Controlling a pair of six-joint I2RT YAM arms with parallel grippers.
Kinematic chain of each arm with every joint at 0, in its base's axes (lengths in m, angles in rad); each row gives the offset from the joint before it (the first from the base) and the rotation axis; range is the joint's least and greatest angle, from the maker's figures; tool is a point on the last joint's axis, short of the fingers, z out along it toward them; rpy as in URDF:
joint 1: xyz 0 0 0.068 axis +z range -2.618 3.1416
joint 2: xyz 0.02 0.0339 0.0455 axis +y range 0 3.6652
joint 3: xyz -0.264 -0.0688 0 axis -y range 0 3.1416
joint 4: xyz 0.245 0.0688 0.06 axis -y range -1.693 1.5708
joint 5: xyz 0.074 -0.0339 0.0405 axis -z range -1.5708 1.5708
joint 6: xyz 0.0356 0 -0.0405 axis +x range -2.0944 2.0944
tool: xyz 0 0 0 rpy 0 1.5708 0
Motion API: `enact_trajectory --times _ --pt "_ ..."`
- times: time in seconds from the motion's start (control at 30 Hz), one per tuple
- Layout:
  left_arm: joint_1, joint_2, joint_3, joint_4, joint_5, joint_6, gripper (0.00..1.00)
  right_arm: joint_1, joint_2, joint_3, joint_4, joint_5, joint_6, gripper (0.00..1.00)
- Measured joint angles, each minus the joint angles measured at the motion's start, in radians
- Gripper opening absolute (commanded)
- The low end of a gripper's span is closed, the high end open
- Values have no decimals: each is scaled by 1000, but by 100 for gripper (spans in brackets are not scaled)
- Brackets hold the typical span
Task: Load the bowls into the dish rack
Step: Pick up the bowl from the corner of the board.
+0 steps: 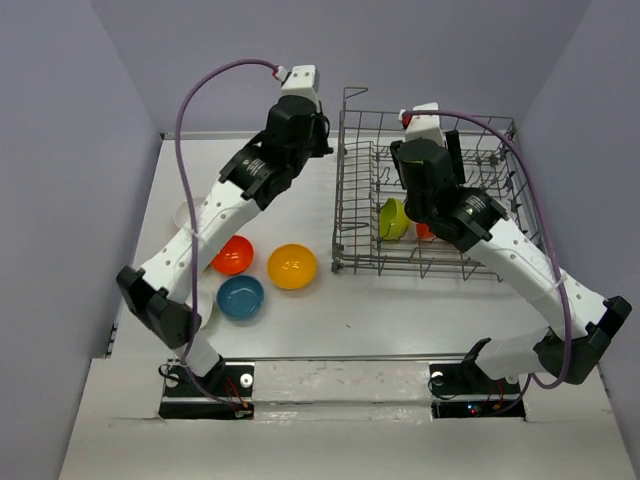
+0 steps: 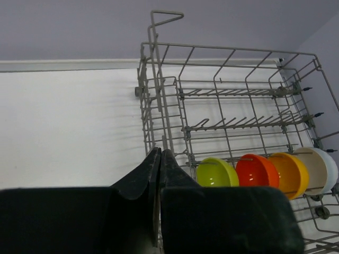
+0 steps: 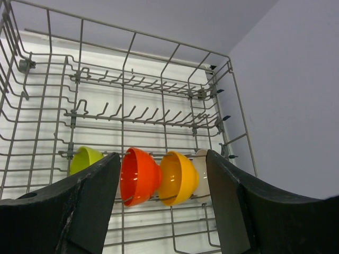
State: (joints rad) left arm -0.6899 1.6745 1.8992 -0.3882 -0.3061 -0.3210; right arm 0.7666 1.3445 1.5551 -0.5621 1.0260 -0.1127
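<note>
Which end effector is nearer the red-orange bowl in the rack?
Right. The right end effector hangs over the dish rack, facing the red-orange bowl; the left end effector sits outside the rack's left wall.

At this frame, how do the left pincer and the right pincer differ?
The left pincer has its fingers pressed together; the right pincer has them spread wide. The left pincer hangs over the table outside the dish rack, off its left wall; the right pincer sits over the rack, facing the row of bowls standing on edge. Shared: neither holds anything.
</note>
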Motion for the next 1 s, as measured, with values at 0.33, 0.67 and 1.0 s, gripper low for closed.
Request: enact_trajectory --times 0.33,0.67,1.0 --pt "3 -473 -603 -9 -83 -90 24 0 -21 -44 25 -24 -12 73" --pt "3 -584 -978 -38 -37 -234 39 0 -57 -68 32 -62 -3 73" --pt "19 -591 -1144 11 -24 -317 39 0 -57 -82 41 -85 2 73"
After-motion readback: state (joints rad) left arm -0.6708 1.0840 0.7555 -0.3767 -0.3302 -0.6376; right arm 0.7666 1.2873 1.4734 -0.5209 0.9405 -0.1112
